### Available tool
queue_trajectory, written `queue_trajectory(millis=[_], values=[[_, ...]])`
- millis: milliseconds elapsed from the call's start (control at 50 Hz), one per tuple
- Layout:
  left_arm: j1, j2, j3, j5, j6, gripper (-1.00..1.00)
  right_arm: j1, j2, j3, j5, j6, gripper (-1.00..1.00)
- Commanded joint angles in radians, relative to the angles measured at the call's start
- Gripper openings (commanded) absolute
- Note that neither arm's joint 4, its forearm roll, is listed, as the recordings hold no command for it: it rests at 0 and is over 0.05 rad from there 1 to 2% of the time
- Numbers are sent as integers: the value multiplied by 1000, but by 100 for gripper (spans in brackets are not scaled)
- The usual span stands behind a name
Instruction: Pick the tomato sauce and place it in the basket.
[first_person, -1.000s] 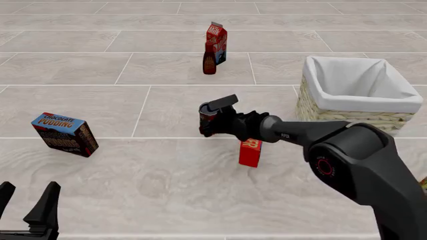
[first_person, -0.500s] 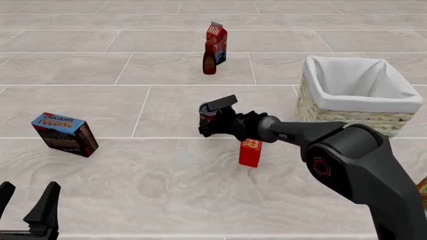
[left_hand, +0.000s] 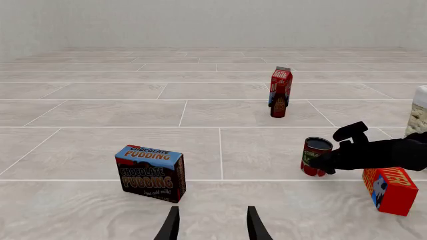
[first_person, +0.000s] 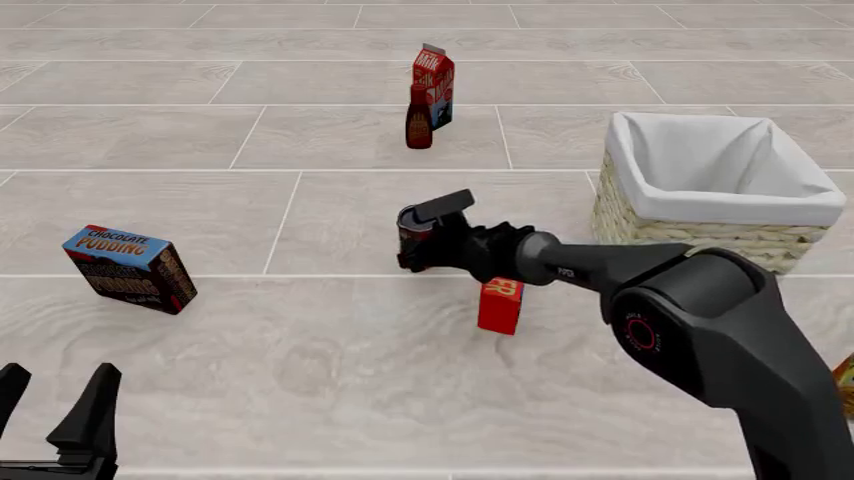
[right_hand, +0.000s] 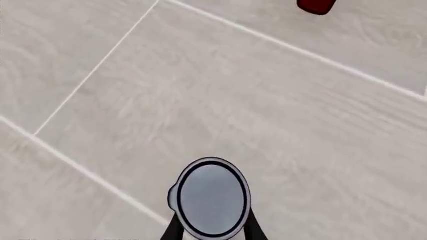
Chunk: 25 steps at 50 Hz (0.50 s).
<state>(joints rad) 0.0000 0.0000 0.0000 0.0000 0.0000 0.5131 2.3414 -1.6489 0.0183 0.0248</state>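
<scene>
The tomato sauce can (first_person: 415, 234), with a red and green label and grey top, is upright in the middle of the floor. My right gripper (first_person: 411, 252) is shut on it, with one finger on each side. In the right wrist view the can's grey top (right_hand: 212, 197) sits between the fingers (right_hand: 173, 228). The left wrist view shows the can (left_hand: 313, 154) in the right gripper (left_hand: 320, 165). The wicker basket (first_person: 627, 215) with a white liner stands to the right of the can. My left gripper (first_person: 54, 410) is open and empty at the near left; its gap also shows in its own wrist view (left_hand: 212, 227).
A red butter box (first_person: 501, 305) lies just near-right of the can, under the right arm. A chocolate pudding box (first_person: 130, 267) stands at the left. A milk carton (first_person: 433, 80) and a dark bottle (first_person: 419, 120) stand at the back centre.
Almost nothing differs. My right gripper stays shut on the can and its arm has shifted only slightly. The left arm has not moved.
</scene>
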Motion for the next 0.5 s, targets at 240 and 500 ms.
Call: queue_trajectory(millis=[240,500], values=[[0,0,0,0,0,100,11,-22,21,-5,2,-100],[0,0,0,0,0,100,15,-46,27,-1,-7,-100]])
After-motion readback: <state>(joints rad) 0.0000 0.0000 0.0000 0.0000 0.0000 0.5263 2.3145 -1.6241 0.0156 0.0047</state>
